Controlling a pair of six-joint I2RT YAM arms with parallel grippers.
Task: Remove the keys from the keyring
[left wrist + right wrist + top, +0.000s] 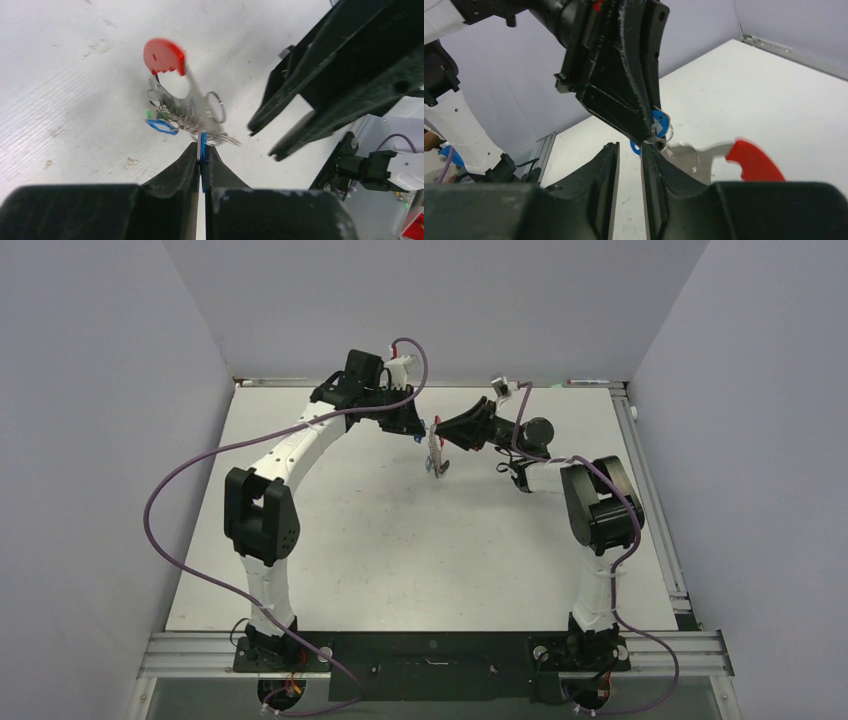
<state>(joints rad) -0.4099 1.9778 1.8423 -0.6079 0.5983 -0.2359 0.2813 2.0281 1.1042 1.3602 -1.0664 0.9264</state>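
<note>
**Keys a speck, red end a smear**

From above, the keys [437,467] and keyring [434,443] are too tiny to tell one key from another. On the left wrist view the keyring's red end is blurred and the keys are a tangle. The blue tag [203,140] is mostly buried between the left hand's [202,146] fingers. On the right wrist view, the right hand [628,146] hides the red end's lower edge.

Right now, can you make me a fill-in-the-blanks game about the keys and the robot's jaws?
1. The left jaws are shut on a small ____ tag.
2. One end of the keyring is silvery, and the other end is bright ____.
3. The right jaws stand slightly apart with ____ between them.

Missing words: blue; red; nothing.
</note>
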